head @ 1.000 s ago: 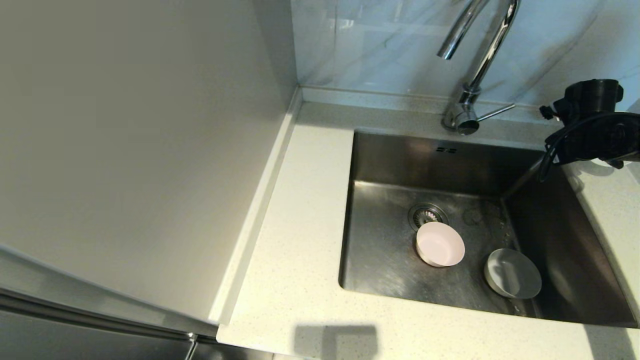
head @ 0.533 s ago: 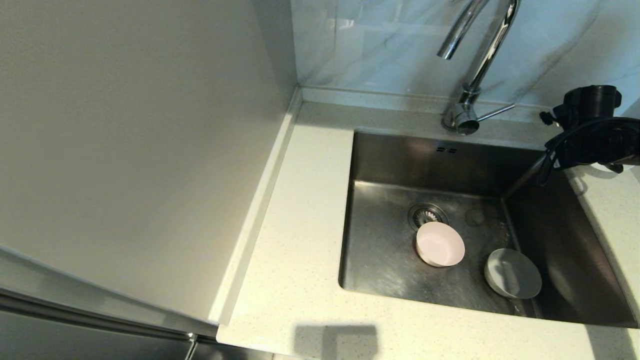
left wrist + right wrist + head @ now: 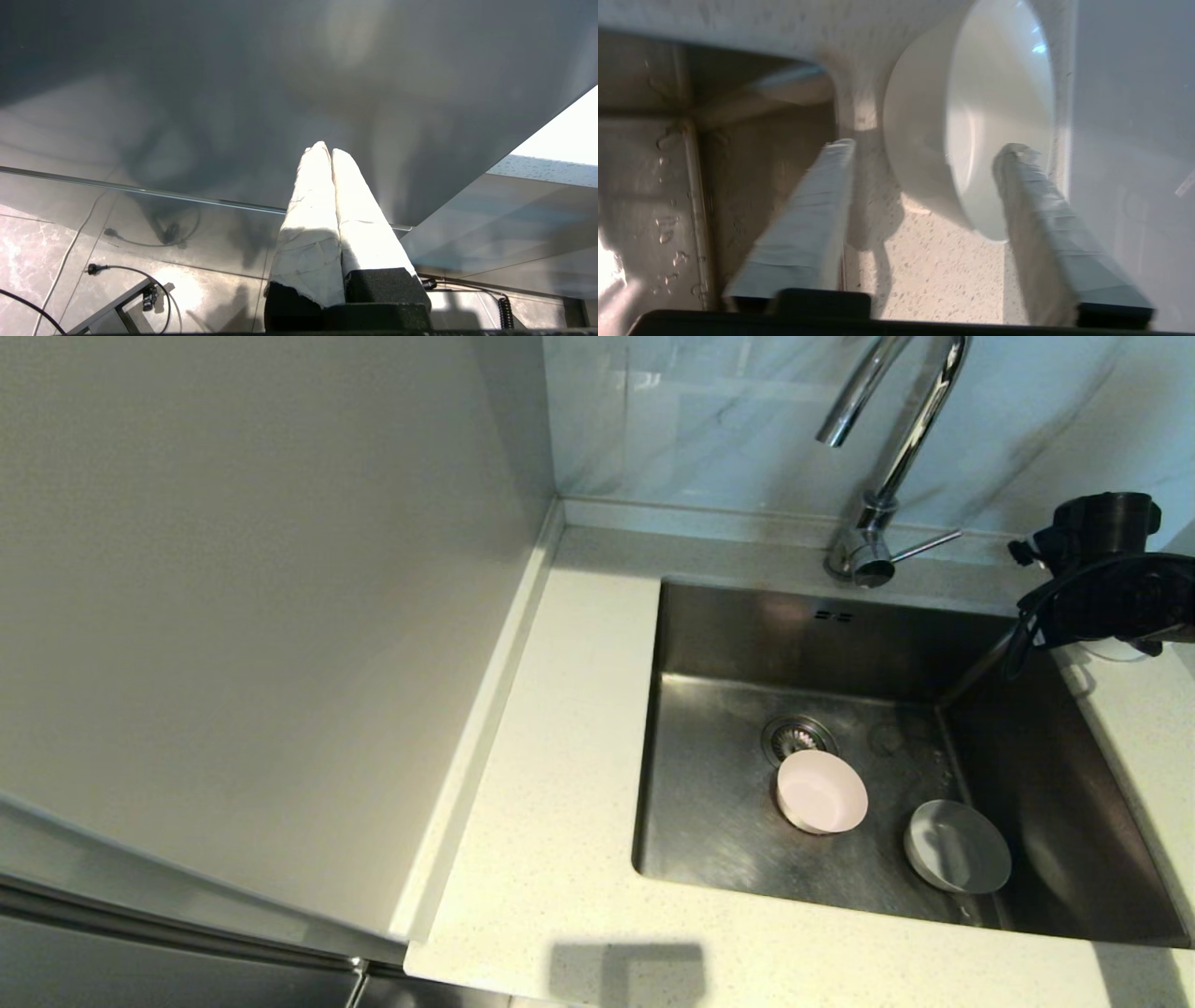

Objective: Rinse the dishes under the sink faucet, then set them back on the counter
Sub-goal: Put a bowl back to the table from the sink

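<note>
Head view: speckled counter surrounds steel sink.

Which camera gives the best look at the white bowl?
The right wrist view: the white bowl is large in it, sitting on the counter. The head view shows only a sliver of it under the right arm; the left wrist view shows none of it.

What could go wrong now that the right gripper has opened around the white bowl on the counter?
1. The right gripper is open, yet one finger lies across the white bowl; pulling back could drag it.
2. That bowl sits on the counter near the sink corner, so a nudge might drop it in.
</note>
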Motion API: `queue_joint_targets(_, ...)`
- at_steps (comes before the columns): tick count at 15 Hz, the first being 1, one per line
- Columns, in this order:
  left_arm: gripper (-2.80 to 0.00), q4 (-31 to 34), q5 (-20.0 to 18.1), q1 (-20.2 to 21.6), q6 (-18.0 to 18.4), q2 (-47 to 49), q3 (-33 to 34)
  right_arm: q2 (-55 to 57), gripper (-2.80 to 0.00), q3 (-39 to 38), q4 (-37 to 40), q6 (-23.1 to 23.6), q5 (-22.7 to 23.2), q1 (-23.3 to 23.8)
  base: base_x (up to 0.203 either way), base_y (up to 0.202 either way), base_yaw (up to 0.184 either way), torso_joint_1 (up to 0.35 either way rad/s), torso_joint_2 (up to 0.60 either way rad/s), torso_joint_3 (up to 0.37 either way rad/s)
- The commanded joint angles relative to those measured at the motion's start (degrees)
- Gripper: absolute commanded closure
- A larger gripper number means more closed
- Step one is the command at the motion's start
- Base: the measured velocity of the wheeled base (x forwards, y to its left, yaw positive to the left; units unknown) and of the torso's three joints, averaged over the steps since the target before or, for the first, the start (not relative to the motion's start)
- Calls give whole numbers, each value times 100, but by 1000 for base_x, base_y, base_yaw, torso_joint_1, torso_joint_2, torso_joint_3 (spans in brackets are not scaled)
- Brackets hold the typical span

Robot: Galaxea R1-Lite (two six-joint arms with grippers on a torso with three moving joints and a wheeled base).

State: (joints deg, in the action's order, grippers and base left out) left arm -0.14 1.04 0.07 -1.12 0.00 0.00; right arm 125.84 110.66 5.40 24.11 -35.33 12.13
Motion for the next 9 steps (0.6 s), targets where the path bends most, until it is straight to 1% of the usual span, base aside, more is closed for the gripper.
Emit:
queue_joint_targets(1,0,-4,2,1,-11,-18,0,-74,-280,75,5,15,-17,-4,0,0,0,0,0,0)
queue_joint_targets(3,0,-4,-1,1,-2,-18,0,-283,-280,-68,17,-12,-3,-30,0,0,0,0,0,0)
queue_joint_targets(5,0,-4,2,1,-8,-18,0,-725,-280,-849,21,-94,34,-181,0,0,0,0,0,0)
queue_joint_targets(6,0,-4,2,1,-6,-18,0,-938,-280,-1261,21,-176,123,-268,0,0,0,0,0,0)
queue_joint_targets(8,0,-4,2,1,-2,-18,0,-1296,-280,-2059,28,-341,418,-458,0,0,0,0,0,0)
queue_joint_targets(9,0,-4,2,1,-11,-18,0,-1399,-280,-2326,30,-375,578,-534,0,0,0,0,0,0)
